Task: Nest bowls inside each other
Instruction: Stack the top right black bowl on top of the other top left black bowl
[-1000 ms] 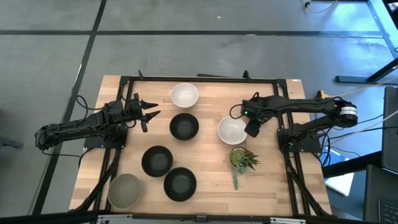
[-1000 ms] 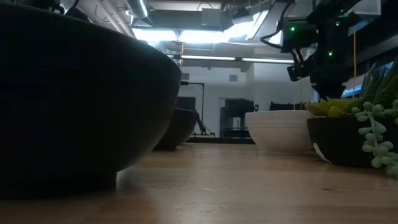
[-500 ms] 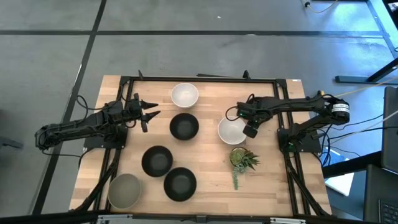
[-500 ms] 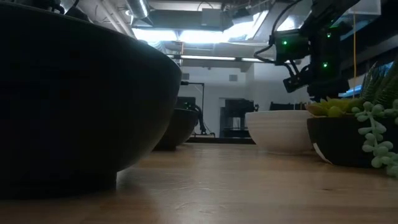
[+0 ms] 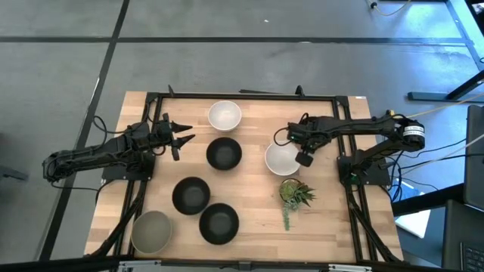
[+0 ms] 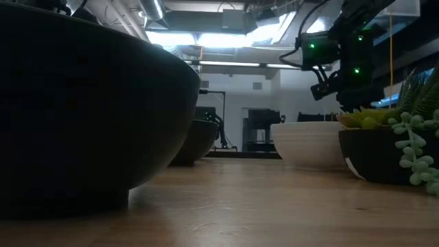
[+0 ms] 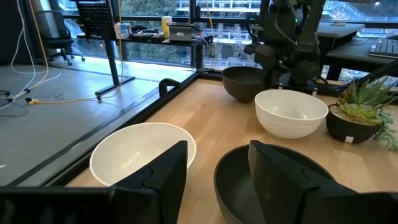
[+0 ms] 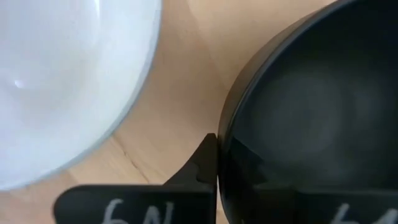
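Note:
My right gripper (image 5: 302, 155) is at the right rim of a white bowl (image 5: 282, 159) and is shut on a black bowl (image 8: 311, 112). My arm mostly hides that bowl in the high view; it also shows in the left wrist view (image 7: 244, 82). My left gripper (image 5: 181, 140) is open and empty, left of a black bowl (image 5: 224, 153) and a second white bowl (image 5: 224, 115). Two more black bowls (image 5: 190, 195) (image 5: 219, 223) and a grey-beige bowl (image 5: 151, 232) stand on their bases toward the near edge. My right gripper has the black bowl by its rim (image 8: 225, 124). One finger (image 8: 205, 165) is on the outside of the wall, and the other seems to be inside, lost against the dark bowl. The fingers come from above. The bowl sits upright; I cannot tell whether its base is clear of the table.
A small green plant in a dark pot (image 5: 293, 193) stands just near-side of the white bowl and my right gripper. Bare wood lies between the bowls at the table's middle (image 5: 253, 189). A dark frame (image 5: 242, 96) runs along the table's edges.
My right gripper has gone a little toward the table's left edge, closer over the white bowl's right rim, with its arm swinging the same way. My left arm and the bowls standing on the table have kept still.

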Tool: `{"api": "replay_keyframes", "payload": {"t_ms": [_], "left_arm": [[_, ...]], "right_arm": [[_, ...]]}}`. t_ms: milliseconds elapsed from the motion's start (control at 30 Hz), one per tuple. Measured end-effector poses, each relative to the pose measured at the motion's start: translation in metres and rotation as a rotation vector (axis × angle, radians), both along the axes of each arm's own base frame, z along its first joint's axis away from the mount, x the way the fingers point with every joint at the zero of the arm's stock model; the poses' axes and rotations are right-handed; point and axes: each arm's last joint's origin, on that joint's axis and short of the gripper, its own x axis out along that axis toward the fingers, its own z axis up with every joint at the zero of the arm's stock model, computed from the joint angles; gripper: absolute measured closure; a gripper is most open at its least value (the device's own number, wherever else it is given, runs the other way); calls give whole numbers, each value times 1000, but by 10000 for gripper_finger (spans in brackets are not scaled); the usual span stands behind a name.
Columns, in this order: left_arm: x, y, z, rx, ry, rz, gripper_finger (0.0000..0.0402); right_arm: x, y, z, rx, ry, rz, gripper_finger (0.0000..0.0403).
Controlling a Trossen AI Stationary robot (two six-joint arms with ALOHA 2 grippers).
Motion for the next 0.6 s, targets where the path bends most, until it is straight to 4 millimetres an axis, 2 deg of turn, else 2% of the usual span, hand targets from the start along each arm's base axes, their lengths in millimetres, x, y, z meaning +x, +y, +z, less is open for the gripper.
{"api": "replay_keyframes", "payload": {"t_ms": [233, 600], "left_arm": [[0, 0, 0, 0, 0, 0, 236], [0, 0, 0, 0, 0, 0, 236]], "right_arm": [[10, -9, 29, -34, -35, 7, 392], [33, -13, 94, -95, -213, 62, 392]]}}
